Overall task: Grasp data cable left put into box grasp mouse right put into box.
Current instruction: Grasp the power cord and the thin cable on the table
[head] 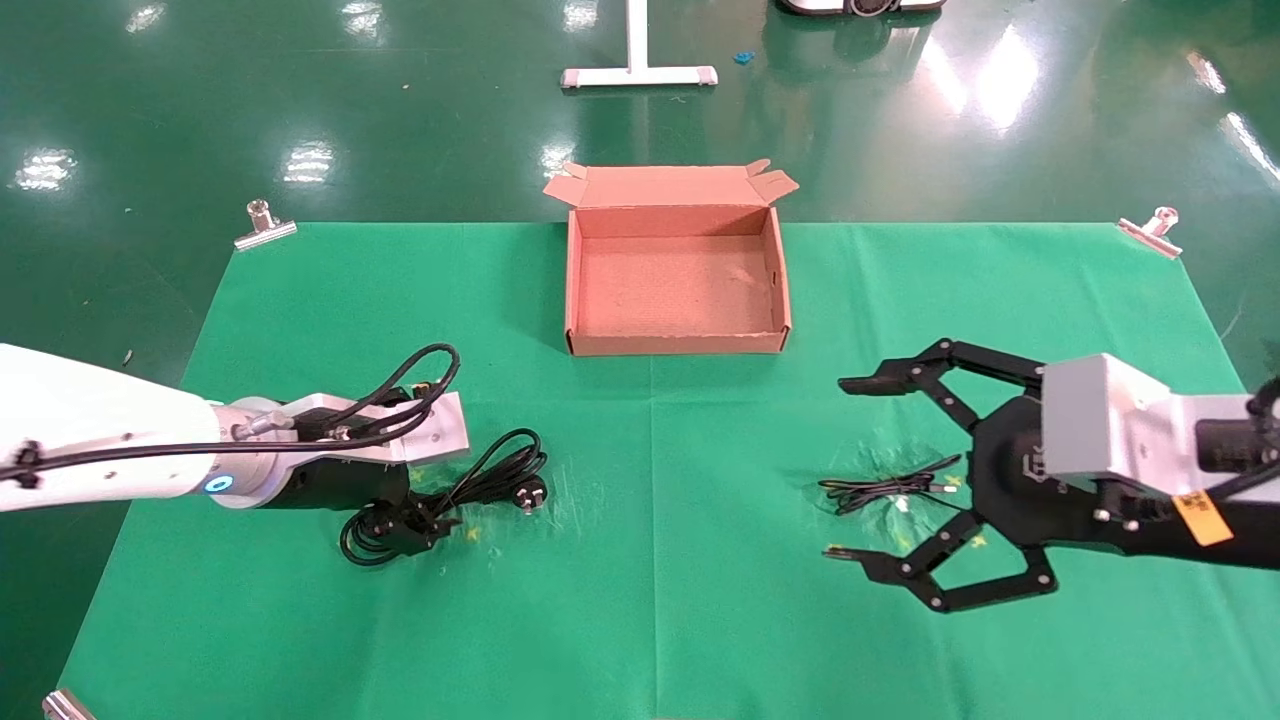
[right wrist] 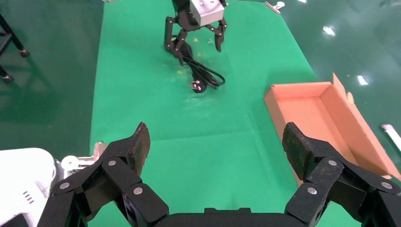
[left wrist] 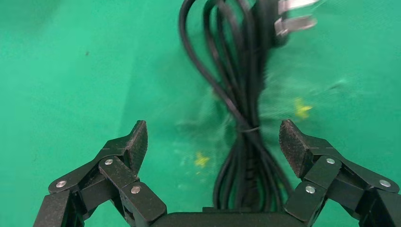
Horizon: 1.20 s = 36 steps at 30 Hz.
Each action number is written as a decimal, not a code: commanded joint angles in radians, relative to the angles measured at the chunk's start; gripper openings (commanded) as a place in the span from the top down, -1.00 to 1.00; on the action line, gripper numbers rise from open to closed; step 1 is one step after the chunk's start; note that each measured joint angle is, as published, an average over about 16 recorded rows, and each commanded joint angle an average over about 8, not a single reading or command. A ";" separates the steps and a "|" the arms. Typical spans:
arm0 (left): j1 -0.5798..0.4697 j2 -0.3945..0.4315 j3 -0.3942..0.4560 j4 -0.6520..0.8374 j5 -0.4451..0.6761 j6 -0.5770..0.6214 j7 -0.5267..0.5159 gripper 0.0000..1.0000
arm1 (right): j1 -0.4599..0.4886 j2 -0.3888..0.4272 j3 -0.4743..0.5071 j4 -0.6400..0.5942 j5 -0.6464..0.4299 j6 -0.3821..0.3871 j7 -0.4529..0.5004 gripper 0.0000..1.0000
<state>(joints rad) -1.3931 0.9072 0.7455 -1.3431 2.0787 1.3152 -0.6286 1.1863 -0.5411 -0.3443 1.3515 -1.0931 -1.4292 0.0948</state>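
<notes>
Nothing packed yet
The worktop (head: 300, 640) carries the box (head: 676, 345), empty at its far edge; the left end effector (left wrist: 213, 142) straddles the power cord (head: 470, 490) near the left edge, spread, ungripped; the right end effector (head: 850, 470) hangs spread over a thin cable (head: 885, 490). No mouse visible.

the box (head: 677, 345) sits at the cloth's (head: 650, 600) far middle — thick cable (head: 490, 475) near-left, thin cable (head: 885, 488) near-right.
</notes>
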 commanded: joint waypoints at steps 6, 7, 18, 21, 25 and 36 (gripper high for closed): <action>0.005 0.028 0.018 -0.002 0.076 -0.009 -0.068 -1.00 | -0.001 0.009 0.000 0.000 -0.012 0.004 -0.007 -1.00; 0.005 0.029 0.018 -0.003 0.077 -0.007 -0.071 -1.00 | -0.002 0.012 0.000 0.001 -0.017 0.006 -0.008 -1.00; -0.001 0.031 0.019 -0.004 0.075 0.005 -0.078 -1.00 | 0.054 -0.019 -0.123 0.000 -0.401 0.069 0.033 -1.00; -0.001 0.031 0.019 -0.004 0.075 0.005 -0.078 -1.00 | 0.065 -0.057 -0.158 -0.005 -0.516 0.114 0.065 -1.00; -0.001 0.031 0.019 -0.004 0.075 0.005 -0.078 -1.00 | 0.064 -0.111 -0.188 -0.019 -0.612 0.169 0.112 -1.00; -0.001 0.031 0.019 -0.004 0.075 0.005 -0.078 -1.00 | 0.055 -0.226 -0.220 -0.121 -0.683 0.242 0.181 -1.00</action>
<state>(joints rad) -1.3936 0.9387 0.7649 -1.3475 2.1539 1.3199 -0.7066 1.2437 -0.7612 -0.5636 1.2324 -1.7754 -1.1909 0.2708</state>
